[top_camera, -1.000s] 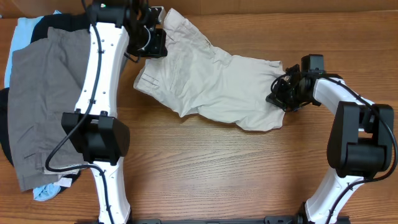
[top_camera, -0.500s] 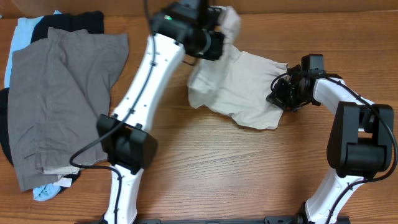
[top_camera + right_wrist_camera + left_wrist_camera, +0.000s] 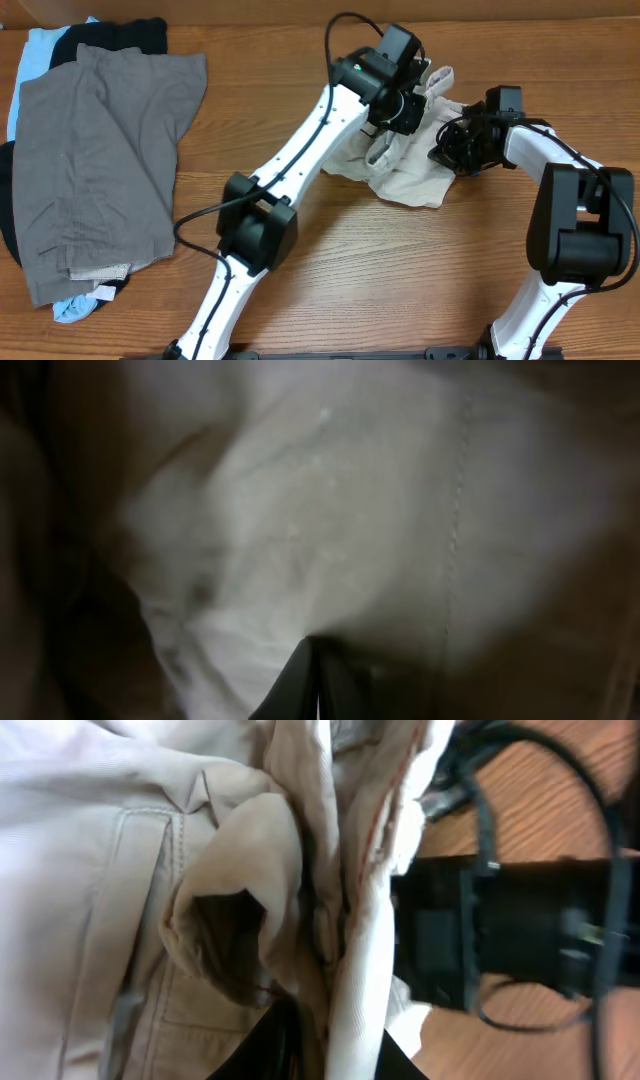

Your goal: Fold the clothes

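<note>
Shorts (image 3: 410, 187) bunched, long axis indistinct; right gripper (image 3: 445, 155) pinches edge; left gripper (image 3: 388, 135) grip unclear.

Probably a lab — wooden table (image 3: 420, 290), robot arms (image 3: 300, 160)

Bare tabletop (image 3: 400, 290) lay open across the lower middle. The left arm (image 3: 300, 160) cut diagonally from bottom centre to upper middle. Bunched beige shorts (image 3: 405, 185) filled the gap beside the right arm (image 3: 570, 200). Gray shorts (image 3: 95, 170) covered the left side.
</note>
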